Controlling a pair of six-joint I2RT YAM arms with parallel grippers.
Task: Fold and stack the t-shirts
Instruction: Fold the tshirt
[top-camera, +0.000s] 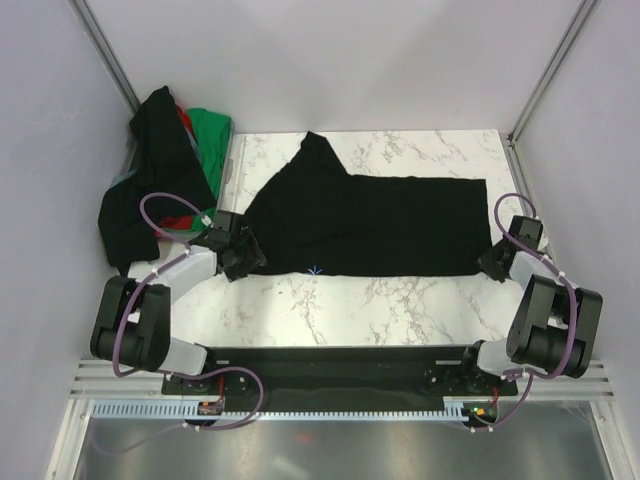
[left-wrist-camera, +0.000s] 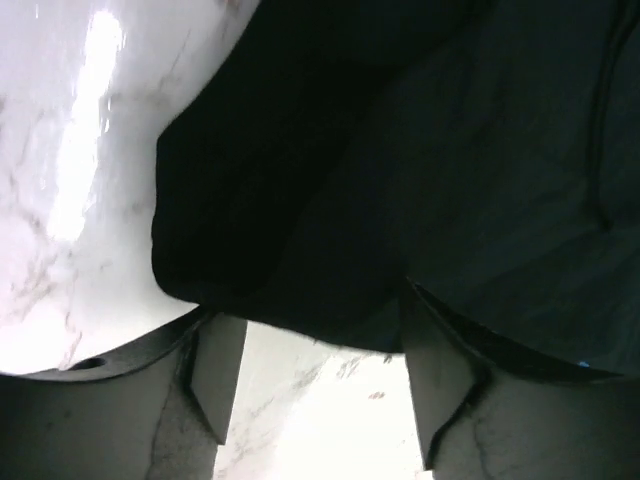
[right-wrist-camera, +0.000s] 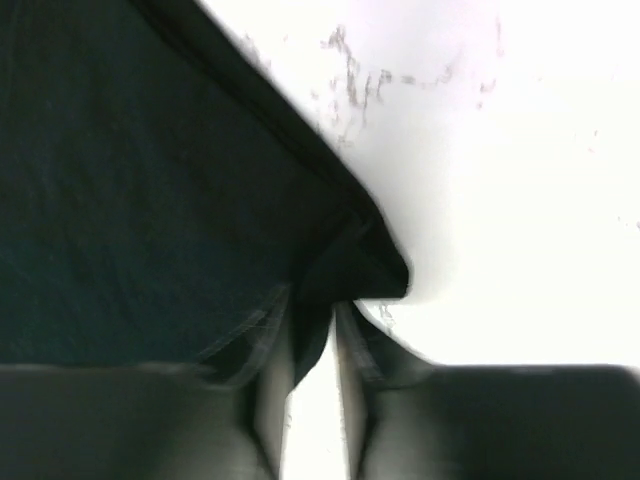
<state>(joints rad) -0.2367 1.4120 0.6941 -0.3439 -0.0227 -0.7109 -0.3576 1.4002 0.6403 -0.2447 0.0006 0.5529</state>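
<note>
One black t-shirt lies spread across the middle of the marble worktop, lengthwise from left to right, with a sleeve pointing to the far side. It is already folded in half lengthwise, with the fold along the near edge.

The left gripper sits at the shirt's near-left corner. In its wrist view the jaws stand wide, the cloth's edge lies across the gap between them, and bare marble shows below. It has no pinch on the shirt.

The right gripper is at the near-right corner. Its jaws are narrow and hold a bunched bit of the hem.

A loose heap of shirts lies at the far left edge of the worktop, mostly black, with a green one and some red showing. None of them look folded, and no neat stack is in view.

I judge the task to be early: only this first fold is made, and the whole heap is left to do.
</note>
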